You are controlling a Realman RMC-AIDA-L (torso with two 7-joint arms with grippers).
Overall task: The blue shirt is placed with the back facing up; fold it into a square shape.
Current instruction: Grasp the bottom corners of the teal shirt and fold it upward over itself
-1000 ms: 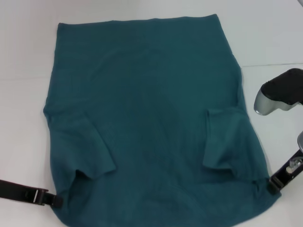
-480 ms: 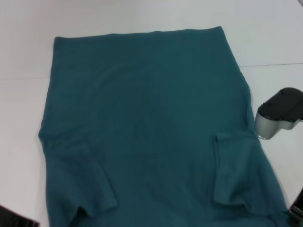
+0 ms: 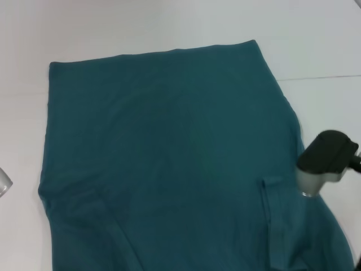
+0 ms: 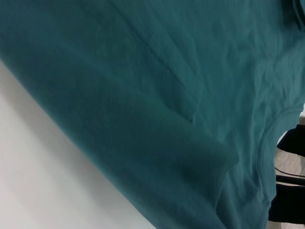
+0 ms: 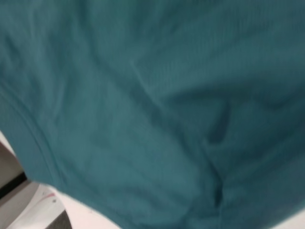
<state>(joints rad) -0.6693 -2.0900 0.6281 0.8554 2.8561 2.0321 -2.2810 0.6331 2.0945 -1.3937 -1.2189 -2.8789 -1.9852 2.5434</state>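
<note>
Teal knit: blue shirt (image 3: 169, 152) spread across white table (image 3: 169, 22), near edge raised, sleeves folded in. Both pincers closed on the shirt. Advice: carry both near corners evenly toward far hem.

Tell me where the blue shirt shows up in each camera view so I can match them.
Head view: the blue shirt covers most of the white table, running off the near edge.
Left wrist view: the shirt fills all but the two lower corners.
Right wrist view: the shirt fills nearly the whole picture.
Shared landmark: the folded-in sleeve, seen in the left wrist view too.
</note>
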